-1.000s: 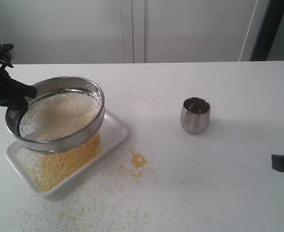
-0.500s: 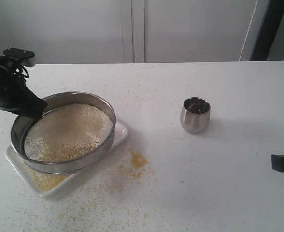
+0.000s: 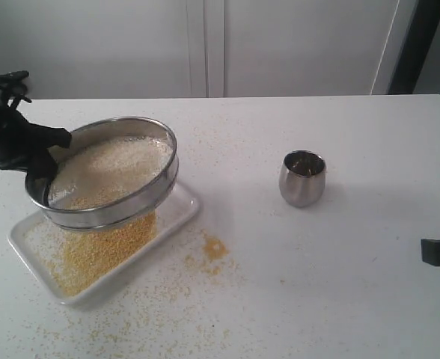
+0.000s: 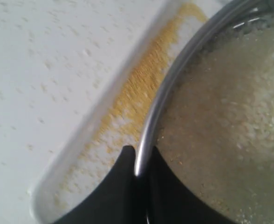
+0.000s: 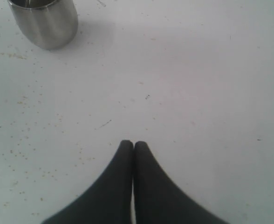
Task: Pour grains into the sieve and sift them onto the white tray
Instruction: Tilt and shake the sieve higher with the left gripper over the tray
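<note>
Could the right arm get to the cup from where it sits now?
Probably yes: only table lies between the right hand and the cup, with nothing blocking. The hand is shut, so it would need to open first.

The left end effector (image 4: 138, 162) pinches the sieve (image 3: 130, 200) rim; the right end effector (image 5: 133, 145) hangs closed, empty.

The tilted steel sieve (image 3: 108, 176) holds pale grains (image 3: 104, 168) above the yellow-strewn white tray (image 3: 176, 215).

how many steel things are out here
2: the sieve, held at its rim by the left gripper above the white tray; the small cup, upright on the table right of middle.
</note>
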You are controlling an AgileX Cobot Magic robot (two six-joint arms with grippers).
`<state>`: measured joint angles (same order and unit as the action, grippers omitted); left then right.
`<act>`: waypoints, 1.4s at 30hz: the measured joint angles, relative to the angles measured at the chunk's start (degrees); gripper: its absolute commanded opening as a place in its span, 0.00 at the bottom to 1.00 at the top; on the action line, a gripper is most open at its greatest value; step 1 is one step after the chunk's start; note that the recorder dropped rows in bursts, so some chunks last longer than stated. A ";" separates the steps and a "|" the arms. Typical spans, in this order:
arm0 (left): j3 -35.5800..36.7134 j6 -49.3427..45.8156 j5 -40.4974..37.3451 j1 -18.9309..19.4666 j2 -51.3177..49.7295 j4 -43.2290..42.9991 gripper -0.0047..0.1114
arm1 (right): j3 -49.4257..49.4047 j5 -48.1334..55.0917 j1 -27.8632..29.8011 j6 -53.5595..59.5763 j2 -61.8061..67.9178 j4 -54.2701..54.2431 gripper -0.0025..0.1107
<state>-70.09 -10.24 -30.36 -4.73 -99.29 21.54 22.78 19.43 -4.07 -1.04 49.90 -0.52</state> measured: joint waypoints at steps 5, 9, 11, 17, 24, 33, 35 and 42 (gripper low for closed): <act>-0.22 -20.53 -3.13 -2.17 0.00 -0.31 0.04 | 0.00 0.00 0.00 0.00 0.00 0.00 0.02; 0.02 -2.44 -2.22 -0.86 0.00 0.81 0.04 | 0.00 0.00 0.00 0.00 0.00 0.00 0.02; 0.02 0.09 0.91 0.07 0.00 1.37 0.04 | 0.00 0.00 0.00 0.00 0.00 0.00 0.02; -0.08 -19.41 -3.74 -2.66 0.00 -0.55 0.04 | 0.00 0.00 0.00 0.00 0.00 0.00 0.02; 0.06 -23.62 -3.05 -3.96 0.00 0.00 0.04 | 0.00 0.00 0.00 0.00 0.00 0.00 0.02; -0.05 -4.65 -0.90 0.66 0.00 0.30 0.04 | 0.00 0.00 0.00 0.00 0.00 0.00 0.02; -0.05 -2.26 1.21 1.58 0.00 0.30 0.04 | 0.00 0.00 0.00 0.00 0.00 0.00 0.02; 0.06 1.47 1.00 1.46 0.00 -2.53 0.04 | 0.00 0.00 0.00 0.00 0.00 0.00 0.02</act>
<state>-70.03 -8.77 -29.36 -3.27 -99.29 19.00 22.78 19.43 -4.07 -1.04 49.90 -0.52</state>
